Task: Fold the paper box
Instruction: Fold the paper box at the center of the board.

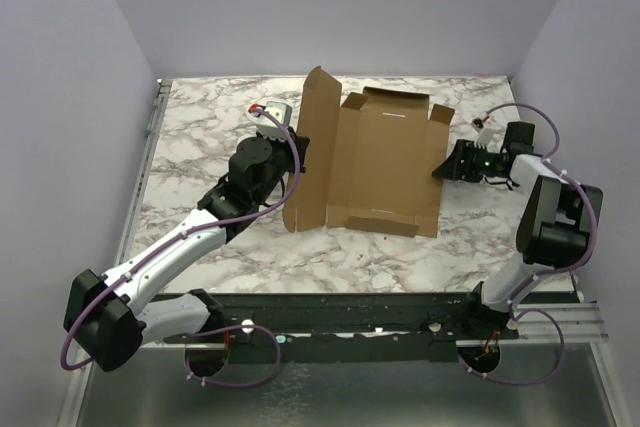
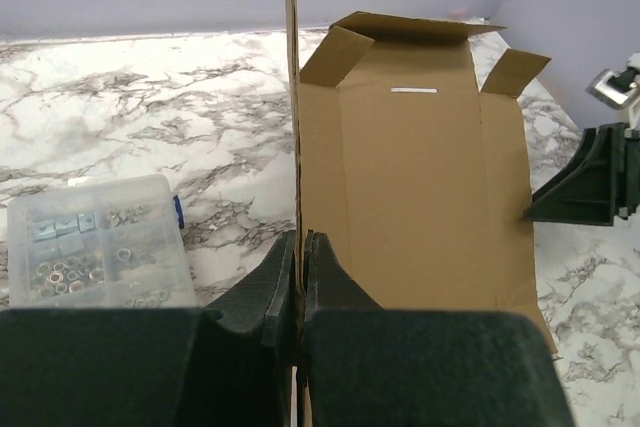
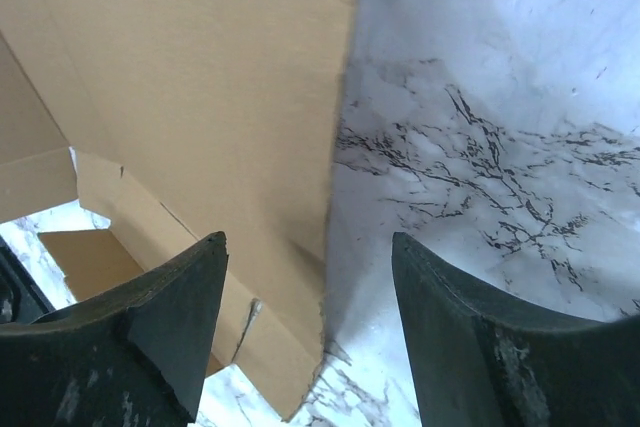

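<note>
Jaws, left: you will find the left gripper (image 2: 300,244) closed tight, its two fingers pinching the raised side panel (image 1: 318,142) of the paper box (image 1: 385,162).
Jaws, right: the right gripper (image 3: 308,243) is wide open and holds nothing. The right edge of the box lies between its two fingers.
Arms, count: two, one on each side of the box.
Paper box, count: one brown cut sheet, opened out at the middle of the marble table (image 1: 200,137).
Paper box, panels: the left side panel stands upright and the base lies flat.
Corner flaps, count: two at the far end, both tilted up, the far-left flap (image 2: 335,55) and the far-right flap (image 2: 515,72).
Case, count: one clear plastic case (image 2: 95,242) of small metal parts, on the table to the left of the raised panel.
</note>
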Controlling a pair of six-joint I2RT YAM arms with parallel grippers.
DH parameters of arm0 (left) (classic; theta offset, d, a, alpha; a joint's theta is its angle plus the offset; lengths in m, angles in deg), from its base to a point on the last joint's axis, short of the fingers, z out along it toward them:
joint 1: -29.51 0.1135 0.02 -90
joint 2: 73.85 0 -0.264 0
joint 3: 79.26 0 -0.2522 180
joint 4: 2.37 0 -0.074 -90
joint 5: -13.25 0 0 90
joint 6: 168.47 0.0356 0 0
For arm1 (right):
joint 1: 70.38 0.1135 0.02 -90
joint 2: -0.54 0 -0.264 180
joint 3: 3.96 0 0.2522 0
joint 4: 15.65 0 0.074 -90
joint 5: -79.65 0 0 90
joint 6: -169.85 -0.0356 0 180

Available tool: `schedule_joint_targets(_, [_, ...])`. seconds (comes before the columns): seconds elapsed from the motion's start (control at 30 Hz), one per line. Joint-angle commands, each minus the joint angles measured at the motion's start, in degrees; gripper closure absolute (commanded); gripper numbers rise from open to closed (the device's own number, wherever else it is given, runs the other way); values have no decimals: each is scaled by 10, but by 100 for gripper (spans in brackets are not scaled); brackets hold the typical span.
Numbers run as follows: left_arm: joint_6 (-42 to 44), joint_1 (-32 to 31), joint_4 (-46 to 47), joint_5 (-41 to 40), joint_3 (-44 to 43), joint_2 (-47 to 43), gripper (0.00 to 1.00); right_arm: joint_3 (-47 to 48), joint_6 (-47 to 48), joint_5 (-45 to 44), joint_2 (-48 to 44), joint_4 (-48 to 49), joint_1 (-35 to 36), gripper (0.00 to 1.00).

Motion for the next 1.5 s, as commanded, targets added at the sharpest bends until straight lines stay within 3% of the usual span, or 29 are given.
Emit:
schedule_joint_targets(0.0, [-8, -3, 9, 21, -23, -4, 100, 25, -17, 5, 56, 10, 3, 29])
schedule_joint_targets(0.07, [-15, -3, 9, 26, -25, -5, 100, 29, -22, 23, 63, 16, 4, 34])
schedule_joint_targets(0.23, [-44, -3, 15, 53, -34, -3, 100, 29, -24, 13, 34, 30, 33, 72])
schedule_joint_targets(0.47, [-103, -3, 33, 103, -63, 19, 100, 32, -3, -97, -16, 24, 84, 98])
schedule_joint_targets(0.6, [-138, -3, 38, 115, -70, 53, 100, 46, 10, -143, -27, 6, 124, 99])
schedule_joint_targets(0.8, [-156, -3, 38, 125, -71, 98, 100, 61, 9, -138, 2, -13, 165, 96])
schedule_joint_targets(1.03, [-143, -1, 26, 126, -82, 110, 100, 49, 9, -172, 26, -2, 168, 90])
schedule_joint_targets(1.47, [-167, 43, 7, 243, -116, 133, 100, 28, 26, -185, 4, 11, 168, 91])
